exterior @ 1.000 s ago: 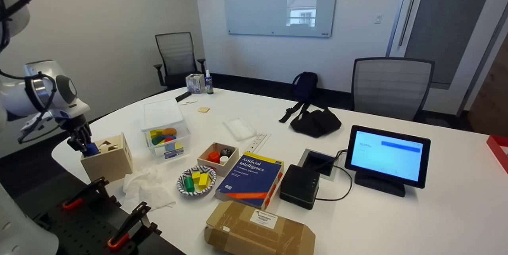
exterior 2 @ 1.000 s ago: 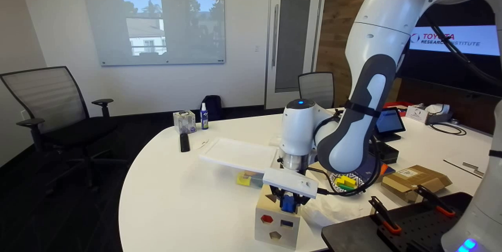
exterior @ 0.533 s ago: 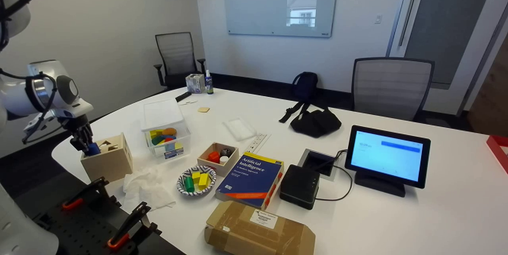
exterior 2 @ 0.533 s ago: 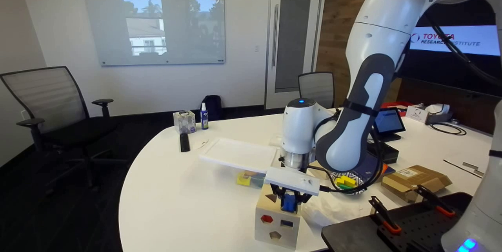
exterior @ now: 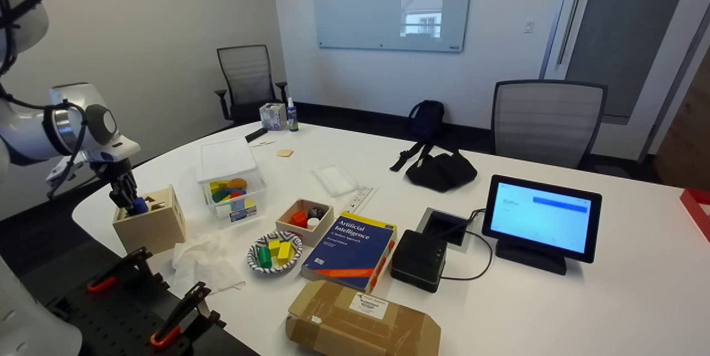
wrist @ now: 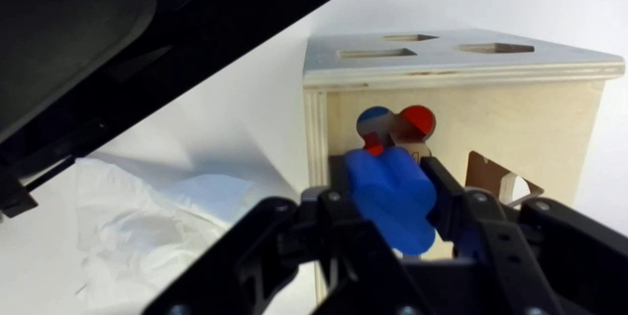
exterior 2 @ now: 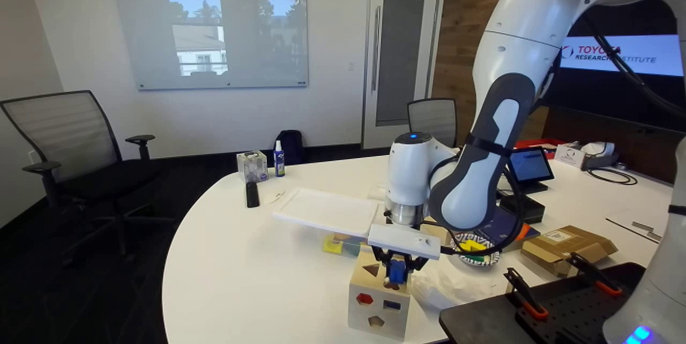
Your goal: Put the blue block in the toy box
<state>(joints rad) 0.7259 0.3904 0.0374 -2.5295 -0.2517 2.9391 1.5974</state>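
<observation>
My gripper [wrist: 388, 177] is shut on the blue block [wrist: 397, 207], a solid-blue piece with rounded lobes, held between both fingers. The toy box [wrist: 515, 133] is a light wooden cube with cut-out holes, below the gripper. In the wrist view the block hangs over the box's top and partly covers a lobed hole [wrist: 392, 126]; red and blue pieces show inside it. Whether the block touches the box cannot be told. In both exterior views the block [exterior: 138, 206] [exterior 2: 396, 271] is at the top of the box [exterior: 150, 231] [exterior 2: 394, 323], near one edge.
A crumpled white tissue [exterior: 205, 262] lies beside the box. A clear plastic tub [exterior: 230, 178] of coloured pieces, a patterned bowl [exterior: 253, 264], a small wooden tray [exterior: 294, 228], a blue book [exterior: 349, 250] and a cardboard box [exterior: 360, 328] are on the table. Black clamps [exterior: 188, 306] stand near the arm's base.
My gripper has moved with the blue block a short way across the box's top, away from its near edge. More of the hole under the block shows. The box has not moved.
</observation>
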